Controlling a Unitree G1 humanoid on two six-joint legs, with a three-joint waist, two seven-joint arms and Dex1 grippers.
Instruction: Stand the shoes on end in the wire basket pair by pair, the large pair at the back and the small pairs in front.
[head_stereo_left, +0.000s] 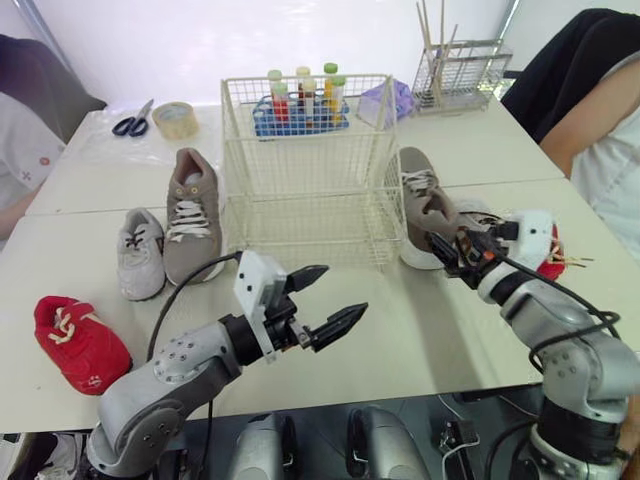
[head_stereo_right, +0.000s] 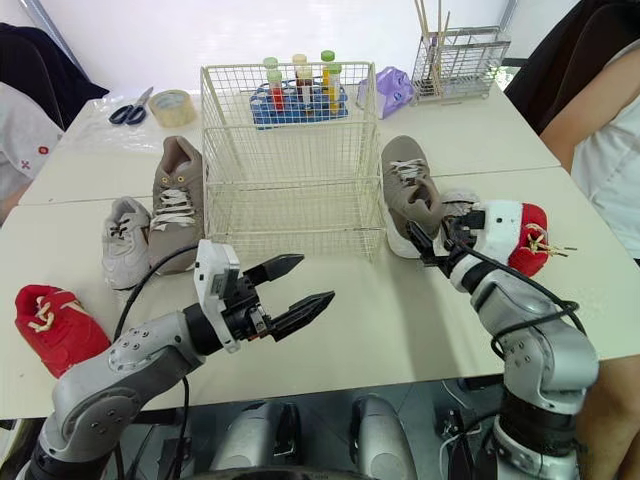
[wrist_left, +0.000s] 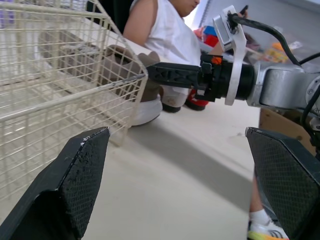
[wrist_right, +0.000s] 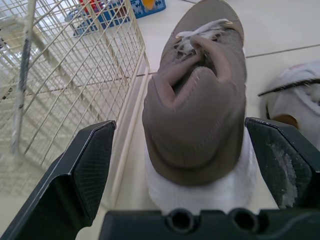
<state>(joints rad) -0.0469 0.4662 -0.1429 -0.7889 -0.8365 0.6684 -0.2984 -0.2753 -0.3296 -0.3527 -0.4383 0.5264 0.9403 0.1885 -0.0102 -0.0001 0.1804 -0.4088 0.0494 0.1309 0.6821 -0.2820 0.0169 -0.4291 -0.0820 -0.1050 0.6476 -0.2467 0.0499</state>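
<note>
no readable text, no legible labels, brands, numbers or signs anywhere

Scissors (head_stereo_left: 131, 122) and a tape roll (head_stereo_left: 176, 119) lie together at the table's (head_stereo_left: 400, 330) far left. A blue tube rack (head_stereo_right: 300, 105) stands to their right.

My left tool (head_stereo_right: 318, 278) gapes before the wire basket (head_stereo_right: 290, 150); my right tool (head_stereo_right: 430, 240) is at the brown shoe (head_stereo_right: 400, 190) beside it.

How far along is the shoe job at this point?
Done: nothing, the wire basket holds no shoes. In hand: the open right pincer straddles the heel of the taupe shoe beside it. Left: that shoe, its mate and the small pairs, all on the table. The left pincer hangs open.
</note>
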